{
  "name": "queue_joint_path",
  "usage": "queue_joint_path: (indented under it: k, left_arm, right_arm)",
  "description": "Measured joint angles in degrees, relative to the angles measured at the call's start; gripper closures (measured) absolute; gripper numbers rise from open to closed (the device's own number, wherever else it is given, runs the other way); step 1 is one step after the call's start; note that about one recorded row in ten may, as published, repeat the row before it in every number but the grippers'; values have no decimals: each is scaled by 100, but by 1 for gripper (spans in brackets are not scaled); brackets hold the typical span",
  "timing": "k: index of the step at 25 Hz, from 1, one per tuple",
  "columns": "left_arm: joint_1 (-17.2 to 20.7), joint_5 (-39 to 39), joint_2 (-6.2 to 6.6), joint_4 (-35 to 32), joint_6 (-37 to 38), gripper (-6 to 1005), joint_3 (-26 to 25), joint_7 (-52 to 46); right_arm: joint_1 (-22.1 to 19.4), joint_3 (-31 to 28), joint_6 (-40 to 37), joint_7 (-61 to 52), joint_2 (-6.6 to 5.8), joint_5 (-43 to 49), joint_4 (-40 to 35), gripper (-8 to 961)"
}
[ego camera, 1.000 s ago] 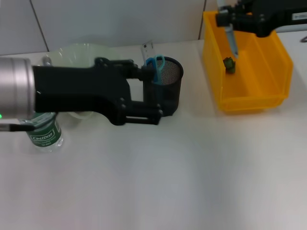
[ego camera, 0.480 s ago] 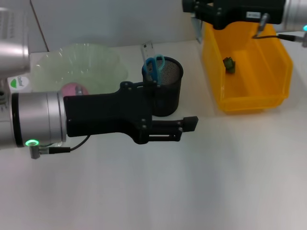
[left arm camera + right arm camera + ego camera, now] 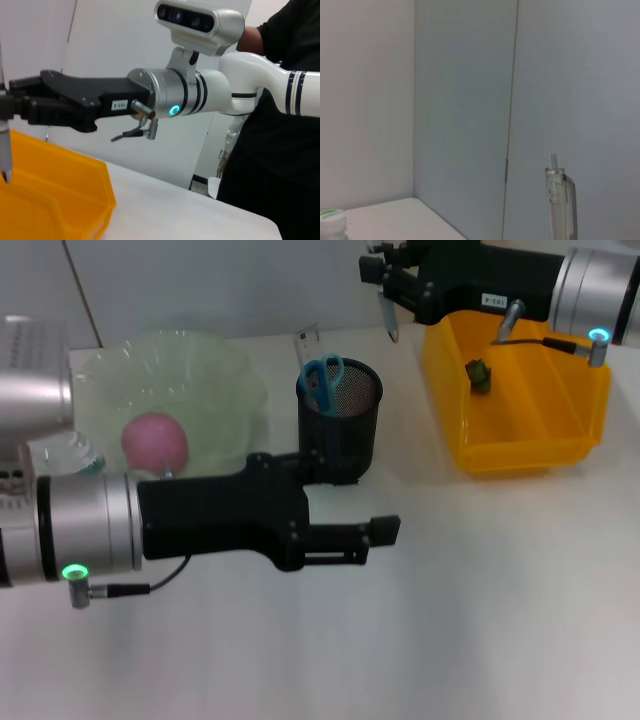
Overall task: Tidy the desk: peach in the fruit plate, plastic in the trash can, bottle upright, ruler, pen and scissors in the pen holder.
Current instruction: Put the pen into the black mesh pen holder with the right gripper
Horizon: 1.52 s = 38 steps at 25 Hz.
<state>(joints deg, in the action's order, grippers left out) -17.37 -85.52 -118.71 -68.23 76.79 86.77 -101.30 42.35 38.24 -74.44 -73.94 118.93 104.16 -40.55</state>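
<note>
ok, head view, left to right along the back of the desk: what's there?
Fruit plate with the peach in it → pen holder with scissors → pen hanging from the right hand → yellow bin.

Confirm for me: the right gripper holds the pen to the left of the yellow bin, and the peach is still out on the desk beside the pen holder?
Not quite. In the head view the peach already lies in the fruit plate. The right gripper does hold the pen to the left of the yellow bin.
</note>
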Motion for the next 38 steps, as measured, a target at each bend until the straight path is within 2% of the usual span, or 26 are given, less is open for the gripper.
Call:
queue_joint_path:
  k: [12, 20, 38]
  left_arm:
    - [47, 69, 5, 113, -40, 192, 99, 61]
    - [61, 72, 6, 138, -18, 193, 103, 80]
    - [76, 72, 18, 142, 52, 192, 84, 17]
  right_arm:
    - [115, 101, 464, 779, 13, -416, 1096, 813]
    - [426, 209, 954, 1170, 42, -626, 1784, 813]
    - [448, 286, 1328, 1409, 51, -746, 2255, 813]
